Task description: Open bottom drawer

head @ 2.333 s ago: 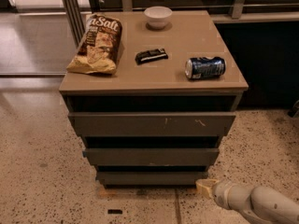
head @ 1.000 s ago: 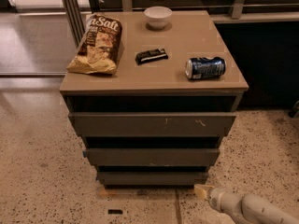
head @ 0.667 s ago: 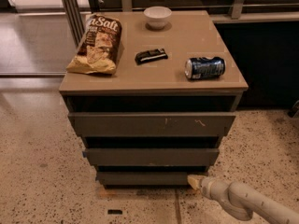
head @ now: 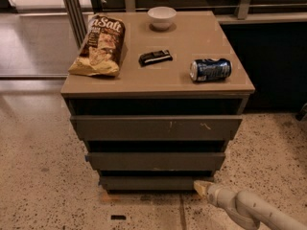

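The bottom drawer (head: 153, 182) sits lowest in the cabinet, just above the speckled floor (head: 43, 176), under the middle drawer (head: 156, 160) and the scratched top drawer (head: 156, 127). Its flat front looks pushed in. The hand (head: 201, 187) is low at the right end of that front, right beside it; it is closed, but I cannot tell whether it is touching. On the counter (head: 192, 32) lie a chip bag (head: 100, 44), a white bowl (head: 161, 17), a small black packet (head: 155, 57) and a blue can (head: 210, 69) on its side.
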You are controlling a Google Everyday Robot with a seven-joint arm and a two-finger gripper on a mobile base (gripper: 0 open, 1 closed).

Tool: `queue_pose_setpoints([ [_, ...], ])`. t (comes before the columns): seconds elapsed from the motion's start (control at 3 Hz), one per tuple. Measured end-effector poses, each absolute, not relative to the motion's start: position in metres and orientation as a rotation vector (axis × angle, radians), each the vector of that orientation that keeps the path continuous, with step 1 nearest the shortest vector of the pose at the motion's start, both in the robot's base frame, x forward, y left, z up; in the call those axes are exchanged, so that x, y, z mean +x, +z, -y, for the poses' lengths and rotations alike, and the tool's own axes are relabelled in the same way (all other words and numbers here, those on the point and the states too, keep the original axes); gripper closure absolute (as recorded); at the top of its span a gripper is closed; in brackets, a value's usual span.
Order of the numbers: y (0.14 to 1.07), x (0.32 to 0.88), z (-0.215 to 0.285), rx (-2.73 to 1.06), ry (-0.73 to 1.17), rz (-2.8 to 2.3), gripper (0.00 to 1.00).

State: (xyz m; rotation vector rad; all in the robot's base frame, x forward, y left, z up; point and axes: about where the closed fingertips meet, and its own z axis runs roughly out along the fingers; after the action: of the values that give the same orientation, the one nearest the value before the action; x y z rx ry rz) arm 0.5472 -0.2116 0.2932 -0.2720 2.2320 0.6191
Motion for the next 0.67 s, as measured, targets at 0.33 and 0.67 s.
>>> queue_pose_setpoints([
  [0.33, 0.287, 0.556, 0.207, -0.303, 0.627, -2.185, 1.0],
  [0.67, 0.285, 0.567, 0.203, -0.319, 0.635, -2.148, 1.0],
])
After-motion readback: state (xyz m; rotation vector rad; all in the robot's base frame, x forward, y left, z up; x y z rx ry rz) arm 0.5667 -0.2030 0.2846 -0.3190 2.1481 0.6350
